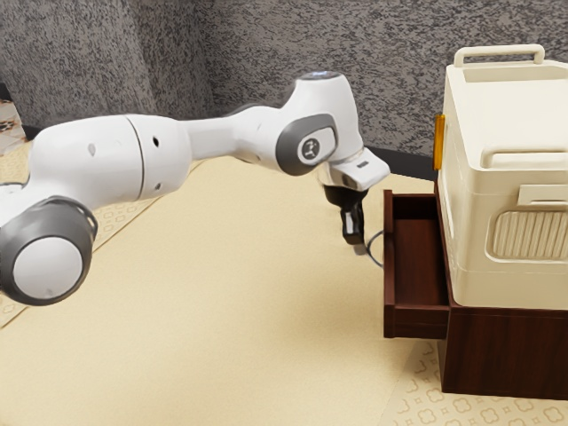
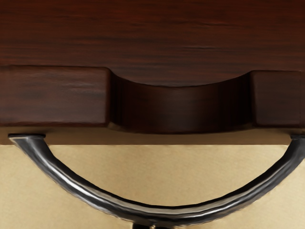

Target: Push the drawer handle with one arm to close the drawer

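Note:
My gripper [image 1: 359, 248] points down in front of the pulled-out drawer [image 1: 389, 288], its fingers together. The tips are beside the outer curve of the thin curved handle [image 1: 369, 252]; whether they touch it I cannot tell. In the wrist view the metal handle [image 2: 109, 199] bows out from the dark wooden drawer front [image 2: 57, 95], which has a scooped notch in its top edge. Tips of the gripper [image 2: 153, 227] appear at the middle of the handle's outer side. The drawer stands well out of its cabinet.
The dark wooden cabinet [image 1: 506, 355] carries a large cream box [image 1: 506, 115] with handles. A small orange piece [image 1: 438, 142] stands out at the box's side above the drawer. A patterned grey wall [image 1: 266, 53] rises behind the tan surface [image 1: 222, 337].

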Controlling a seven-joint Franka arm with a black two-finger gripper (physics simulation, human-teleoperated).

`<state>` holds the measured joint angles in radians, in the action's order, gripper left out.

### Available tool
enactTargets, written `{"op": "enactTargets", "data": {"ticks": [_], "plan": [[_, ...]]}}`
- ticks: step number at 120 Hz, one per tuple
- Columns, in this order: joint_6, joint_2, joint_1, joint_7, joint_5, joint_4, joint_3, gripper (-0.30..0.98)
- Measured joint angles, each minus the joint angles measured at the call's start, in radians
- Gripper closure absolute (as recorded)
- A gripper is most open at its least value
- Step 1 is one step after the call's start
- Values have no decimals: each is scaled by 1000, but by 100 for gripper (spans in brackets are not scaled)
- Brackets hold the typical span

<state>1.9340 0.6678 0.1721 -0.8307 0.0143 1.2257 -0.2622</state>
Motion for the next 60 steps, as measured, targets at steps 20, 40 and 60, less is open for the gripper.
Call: {"op": "enactTargets", "data": {"ticks": [20,40,60], "plan": [[4,17,14,15,1,-33,-4,79],[26,38,33,32,2,-45,-9,79],[60,50,38,49,3,-57,-9,79]]}}
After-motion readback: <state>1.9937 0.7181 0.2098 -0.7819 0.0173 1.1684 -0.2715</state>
